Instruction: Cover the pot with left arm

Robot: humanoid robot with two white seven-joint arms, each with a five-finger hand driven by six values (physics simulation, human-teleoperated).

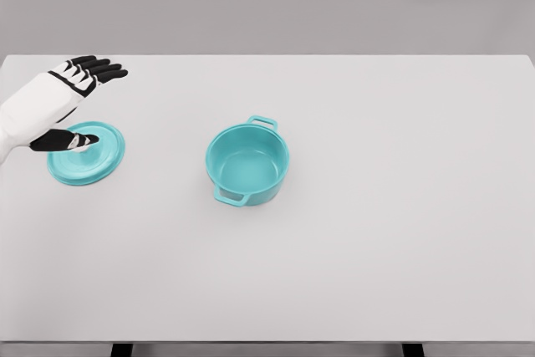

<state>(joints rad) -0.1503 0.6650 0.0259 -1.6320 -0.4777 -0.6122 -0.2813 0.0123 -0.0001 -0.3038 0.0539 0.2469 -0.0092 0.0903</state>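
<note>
We see our left hand (71,98) reaching in from the left edge of the head view, over the far left part of the white table (376,248). Its fingers (99,68) are stretched out and spread toward the table's far side, and the thumb (75,140) points out lower down, passing over the lid (87,156). We hold nothing: the hand is wide open, and whether the thumb touches the lid's knob or only hangs above it we cannot tell. The lid is teal and round and lies flat on the table near the left edge, partly hidden by the thumb and the white forearm. The pot (247,165), the same teal, stands upright and uncovered near the middle of the table, well apart from the lid and to its right. We can look straight into its bare inside. It has two loop handles, one on the far right of the rim and one on the near left. Two dark table legs show at the bottom edge.
</note>
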